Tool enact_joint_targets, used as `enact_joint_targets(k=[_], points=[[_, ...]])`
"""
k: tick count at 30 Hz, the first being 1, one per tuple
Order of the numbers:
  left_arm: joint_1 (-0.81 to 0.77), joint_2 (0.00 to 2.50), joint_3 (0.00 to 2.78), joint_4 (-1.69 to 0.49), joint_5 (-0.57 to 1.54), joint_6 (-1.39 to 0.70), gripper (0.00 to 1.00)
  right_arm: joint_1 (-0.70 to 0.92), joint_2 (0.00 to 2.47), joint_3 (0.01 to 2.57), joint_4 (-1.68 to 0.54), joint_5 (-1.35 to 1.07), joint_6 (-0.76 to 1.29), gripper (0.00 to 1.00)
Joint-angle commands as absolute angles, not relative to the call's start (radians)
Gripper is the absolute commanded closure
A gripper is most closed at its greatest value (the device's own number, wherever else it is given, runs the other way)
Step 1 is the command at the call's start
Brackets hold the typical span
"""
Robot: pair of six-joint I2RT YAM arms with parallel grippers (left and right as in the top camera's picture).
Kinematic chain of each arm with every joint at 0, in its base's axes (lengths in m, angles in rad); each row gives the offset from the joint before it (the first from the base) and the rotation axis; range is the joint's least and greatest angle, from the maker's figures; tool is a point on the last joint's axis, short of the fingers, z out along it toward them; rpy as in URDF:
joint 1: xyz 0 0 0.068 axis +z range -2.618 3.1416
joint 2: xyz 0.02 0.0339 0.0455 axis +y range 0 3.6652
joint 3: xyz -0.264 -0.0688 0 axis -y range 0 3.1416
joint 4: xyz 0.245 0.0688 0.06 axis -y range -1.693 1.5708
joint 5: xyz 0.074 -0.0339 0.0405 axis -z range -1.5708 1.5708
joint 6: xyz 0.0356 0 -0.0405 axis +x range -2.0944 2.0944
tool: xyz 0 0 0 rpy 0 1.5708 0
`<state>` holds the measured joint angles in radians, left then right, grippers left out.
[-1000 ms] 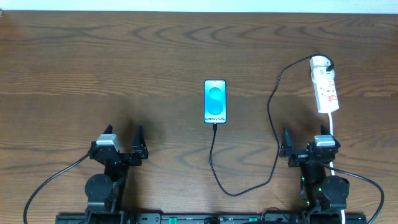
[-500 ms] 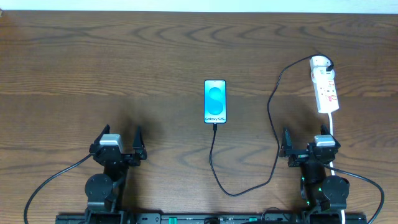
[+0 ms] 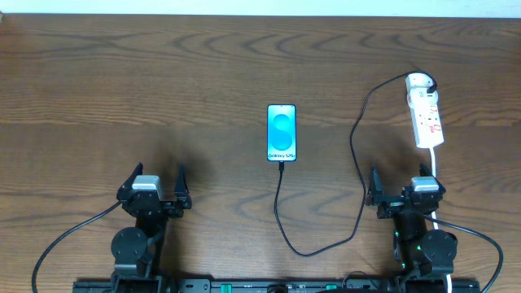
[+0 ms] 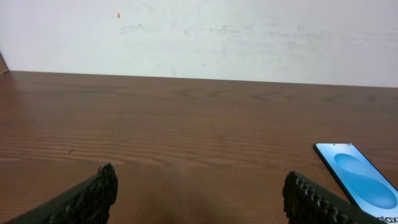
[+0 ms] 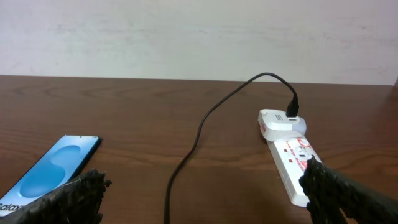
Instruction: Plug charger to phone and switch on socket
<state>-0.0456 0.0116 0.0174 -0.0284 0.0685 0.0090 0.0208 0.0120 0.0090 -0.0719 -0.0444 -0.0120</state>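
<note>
Phone: the phone (image 3: 282, 133) lies flat and screen-up in the middle of the bench (image 3: 163, 81), its short lower edge turned toward my two arms. I judge that leaves its port facing the side I reach from.

Charger: the charger (image 3: 276, 199) runs as a black cable from the white adapter seated in the far end of the strip. It loops down toward my side and climbs back up to the phone's lower edge. From overhead the tip meets that edge. I cannot tell whether it is fully seated.

Socket: the socket (image 3: 428, 120) lies lengthwise at the right side of the bench, just beyond my right arm, so that arm is the natural one for the switch. The red switch marks are too small for me to read as on or off.

Left gripper: the left gripper (image 4: 200, 186) has its jaws spread wide and holds nothing. It sits raised near its base, well short of the phone, which shows at the right edge of its wrist view.

Right gripper: the right gripper (image 5: 204, 186) is also spread wide and empty. It is parked near its base with phone, cable and strip all ahead of it.

Stage, as I judge it: the plugging looks done or nearly so. Whether the switch has been pressed I cannot confirm.
</note>
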Motion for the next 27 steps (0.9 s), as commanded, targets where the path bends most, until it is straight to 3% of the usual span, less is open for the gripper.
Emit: enact_joint_targets(k=[1,27], points=[[-0.040,0.001,0.004,-0.074,0.070,0.031,0.13,0.025,0.006,0.006,-0.075,-0.036,-0.023,0.01],[-0.039,0.004,0.004,-0.067,0.070,0.045,0.13,0.025,0.006,0.006,-0.075,-0.036,-0.023,0.01]])
